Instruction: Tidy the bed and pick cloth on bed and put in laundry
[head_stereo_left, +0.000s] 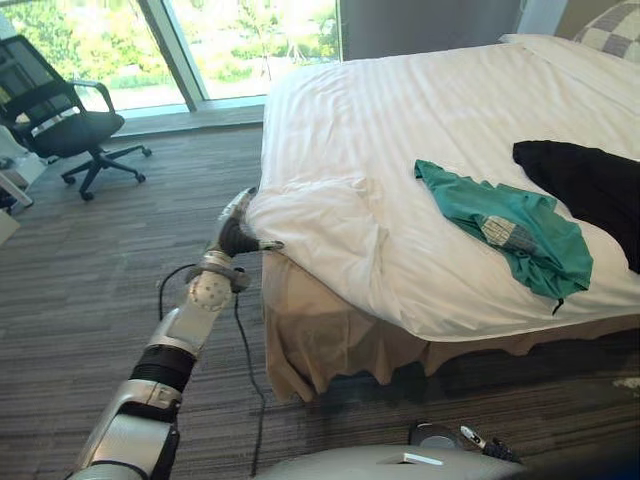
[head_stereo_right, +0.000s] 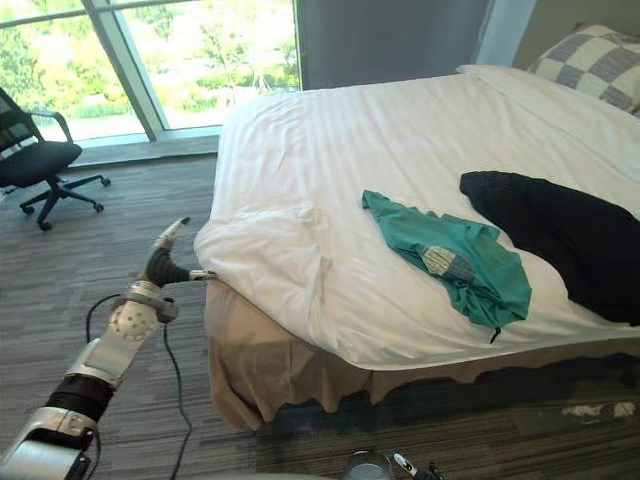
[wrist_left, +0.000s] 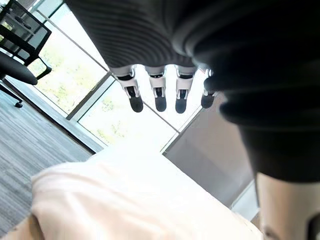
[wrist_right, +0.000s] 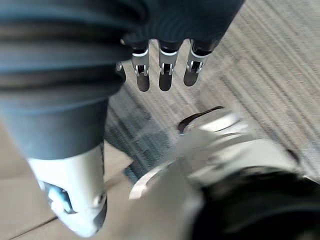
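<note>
From where I stand there are two pieces of clothing lying on the bed (head_stereo_right: 330, 120), both well in from its near corner: one teal cloth (head_stereo_left: 505, 225), crumpled with a grey patch showing, and one black cloth (head_stereo_left: 590, 185) just beyond it toward the head end, the two close together but not overlapping. One checked pillow (head_stereo_right: 590, 65) sits at the far end. The left hand (head_stereo_left: 235, 228) is out at the bed's near corner, right beside the rumpled edge of the white cover (head_stereo_left: 330, 210), above the one beige bed skirt (head_stereo_right: 270, 365); its fingers (wrist_left: 159, 97) are straight and relaxed, gripping nothing (the thumb points in under the cover's edge, and I think it touches the fabric, though I can't be sure from here). The right hand (wrist_right: 160, 70) hangs low over the striped carpet (head_stereo_left: 90, 280), its fingers likewise straight and loose with nothing in them. Neither hand is near either cloth. One black office chair (head_stereo_left: 60, 120) stands off by the window (head_stereo_left: 250, 40), well apart from the bed.
</note>
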